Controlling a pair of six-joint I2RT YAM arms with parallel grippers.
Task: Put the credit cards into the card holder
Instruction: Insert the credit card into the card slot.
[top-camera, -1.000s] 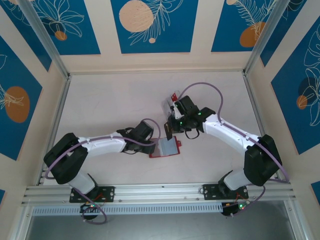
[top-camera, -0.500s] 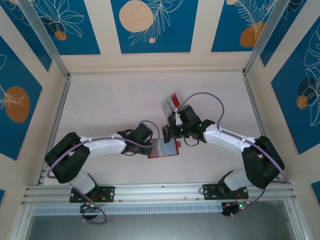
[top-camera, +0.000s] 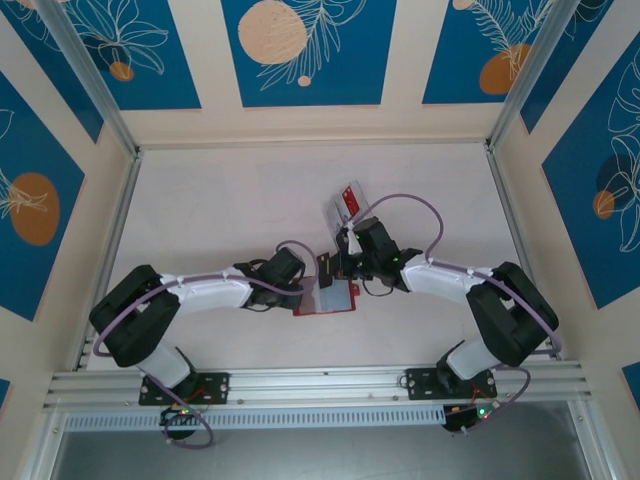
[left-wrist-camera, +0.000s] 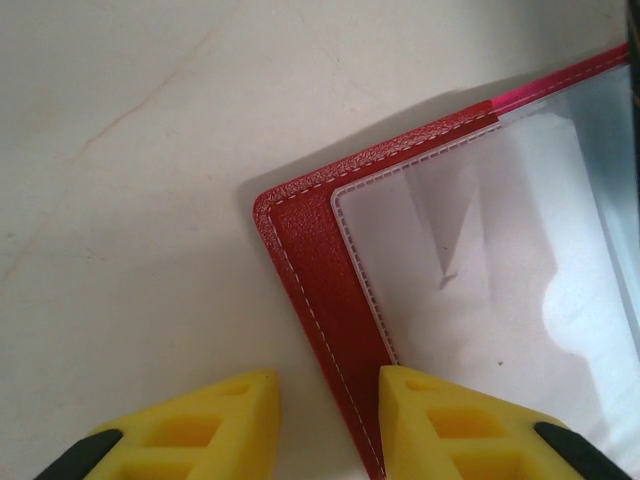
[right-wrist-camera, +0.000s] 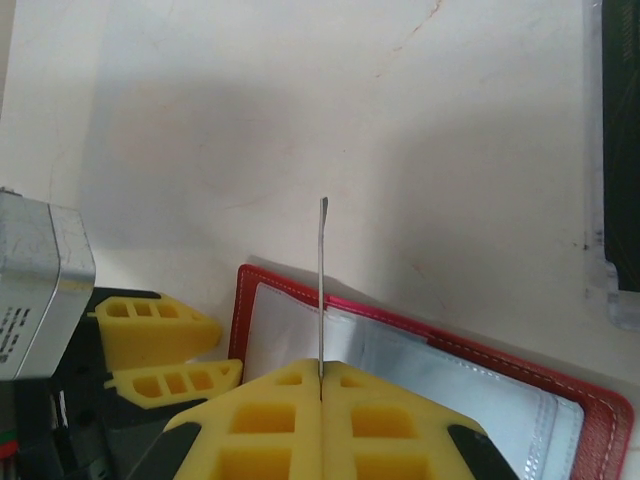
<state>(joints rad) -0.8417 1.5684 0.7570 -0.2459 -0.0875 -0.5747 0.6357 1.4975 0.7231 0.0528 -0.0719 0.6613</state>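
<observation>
The card holder (top-camera: 335, 298) lies open on the table, dark red with clear inner pockets. My left gripper (top-camera: 300, 292) is at its left edge. In the left wrist view the gripper (left-wrist-camera: 330, 405) is open, and the red border (left-wrist-camera: 320, 270) runs between the yellow fingers. My right gripper (top-camera: 338, 268) is shut on a thin credit card (right-wrist-camera: 322, 270), seen edge-on and upright. The card stands over the middle of the back part of the card holder (right-wrist-camera: 245, 300). More credit cards (top-camera: 346, 204), pale with a red one on top, lie in a small pile behind the right gripper.
The left gripper's yellow fingers (right-wrist-camera: 160, 345) show just left of the card holder in the right wrist view. A dark flat object (right-wrist-camera: 620, 150) lies at that view's right edge. Aluminium rails (top-camera: 320, 382) border the pale table.
My right gripper has carried the card toward me and down over the card holder. The left gripper's fingers have narrowed around the holder's left edge.
</observation>
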